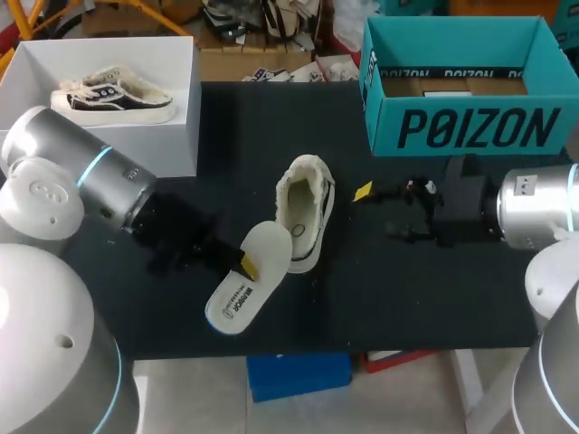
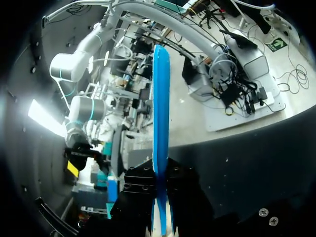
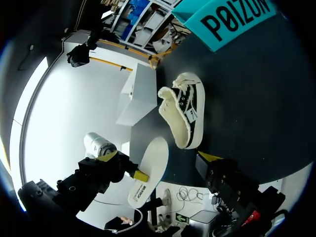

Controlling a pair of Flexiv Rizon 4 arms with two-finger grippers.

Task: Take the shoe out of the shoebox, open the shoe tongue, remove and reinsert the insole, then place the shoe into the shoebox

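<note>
The left claw [image 1: 246, 265] is pinching the cream foam insole [image 1: 246, 294] with a blue underside, which sticks out ahead of its yellow tips over the black table [image 1: 407, 298]. Just beyond the insole's far end lies the black-and-white canvas shoe [image 1: 305, 210] with a fleecy cream lining. The right claw [image 1: 375, 212] hangs near the shoe's other side with its fingers spread, and the teal cardboard shoebox [image 1: 470, 127] stands off to its side.

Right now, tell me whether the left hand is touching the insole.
Touching. The left wrist view shows the insole edge-on, clamped in the left hand from both sides.
</note>
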